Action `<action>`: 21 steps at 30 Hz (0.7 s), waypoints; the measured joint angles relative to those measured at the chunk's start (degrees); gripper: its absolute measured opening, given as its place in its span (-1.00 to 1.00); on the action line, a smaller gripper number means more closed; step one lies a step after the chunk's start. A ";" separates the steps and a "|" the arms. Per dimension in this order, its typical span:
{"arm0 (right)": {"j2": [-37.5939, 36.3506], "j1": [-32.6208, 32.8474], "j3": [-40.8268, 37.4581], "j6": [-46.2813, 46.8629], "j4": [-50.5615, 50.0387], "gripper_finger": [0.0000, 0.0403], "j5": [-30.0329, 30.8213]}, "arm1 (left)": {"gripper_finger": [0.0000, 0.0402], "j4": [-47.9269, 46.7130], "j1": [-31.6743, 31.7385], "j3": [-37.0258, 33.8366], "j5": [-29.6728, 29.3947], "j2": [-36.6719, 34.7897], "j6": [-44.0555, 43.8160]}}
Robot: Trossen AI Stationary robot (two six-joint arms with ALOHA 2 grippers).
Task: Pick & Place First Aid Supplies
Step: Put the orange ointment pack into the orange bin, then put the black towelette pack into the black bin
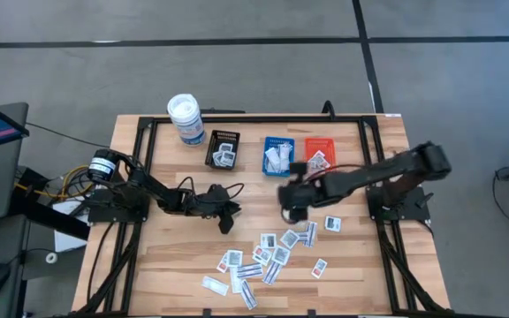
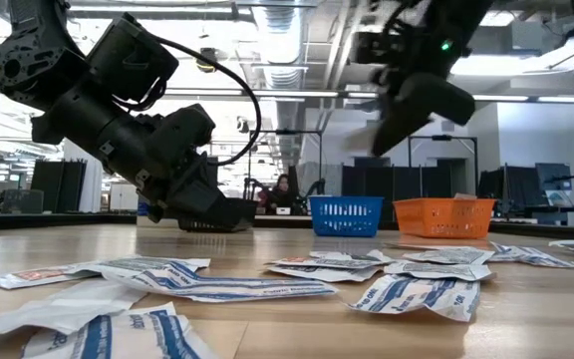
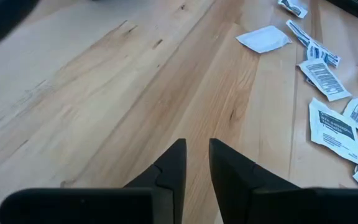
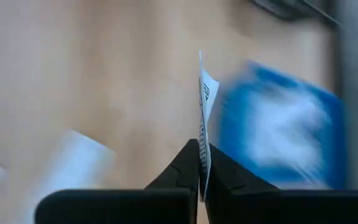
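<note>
A wooden table (image 1: 175, 256) holds two dark arms. Three small trays sit at the far side: black (image 1: 223, 150), blue (image 1: 278, 154), orange (image 1: 319, 155). White first aid packets (image 1: 272, 252) lie scattered near the front. The right gripper (image 4: 199, 163) is clamped on one thin packet (image 4: 205, 93), raised near the blue tray. The left gripper (image 3: 196, 163), slightly parted, holds nothing over bare wood. The edge-held packet could slip or miss the tray.

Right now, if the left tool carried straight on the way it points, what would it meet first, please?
Probably only bare table: the left tool angles down at open wood, with the nearest packet off to one side. Depth is uncertain.
</note>
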 joint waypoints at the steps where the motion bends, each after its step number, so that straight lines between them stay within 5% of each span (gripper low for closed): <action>1: -1.70 -0.41 -0.02 2.16 -3.18 -0.99 3.20 | -0.66 0.02 0.00 0.00 0.00 -0.01 0.00; 4: -6.23 -2.72 -0.02 8.84 -11.96 -0.99 7.87 | -0.67 0.15 -0.02 0.00 0.02 -0.01 -0.01; 11: -9.80 -13.20 -0.10 25.29 -28.57 -0.99 7.63 | -0.67 0.20 -0.02 0.00 0.03 -0.03 -0.01; 21: -6.45 -25.04 -1.17 24.67 -28.47 -0.73 -3.41 | -0.67 0.22 -0.21 0.00 0.07 -0.03 -0.01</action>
